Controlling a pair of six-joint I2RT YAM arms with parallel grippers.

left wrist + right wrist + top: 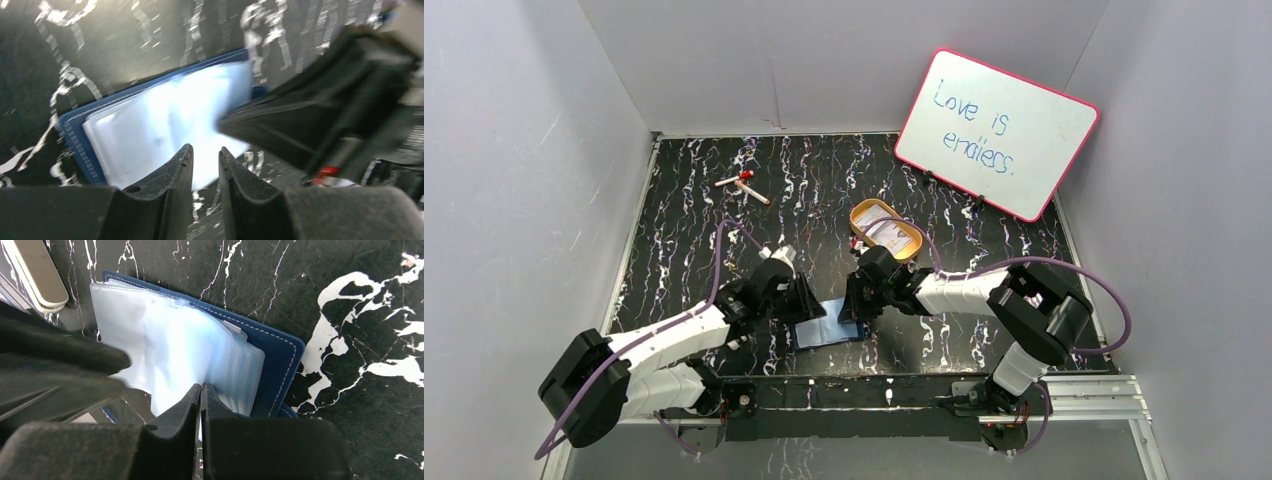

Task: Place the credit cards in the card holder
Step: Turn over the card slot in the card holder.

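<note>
The card holder (827,327) lies open and flat on the black marbled table (674,240), near the front edge and between the two arms. Its dark blue cover is underneath and its clear plastic sleeves are fanned out on top. The left gripper (809,302) is low over the holder's left side. In the left wrist view its two fingers (170,175) stand a narrow gap apart with nothing between them, their tips just over the near edge of the pale sleeves (150,125). The right gripper (856,306) comes in from the other side, so the two claws sit close together over the holder. In the right wrist view its fingers (175,415) are pressed almost together at the lower edge of the sleeve stack. A thin pale sliver shows between them, so they seem to be pinching one of the holder's sleeves. The blue cover (280,360) sticks out to the right of the stack. No card can be made out inside the sleeves, which are glossy and blurred. Further back, right of centre, sits an oval orange tin (912,252). Pale flat pieces that look like the credit cards (882,228) lie inside it, too small to read. Two marker pens (742,186) lie at the back left, well apart from the holder. A pink-framed whiteboard (996,133) with blue handwriting leans at the back right.
</note>
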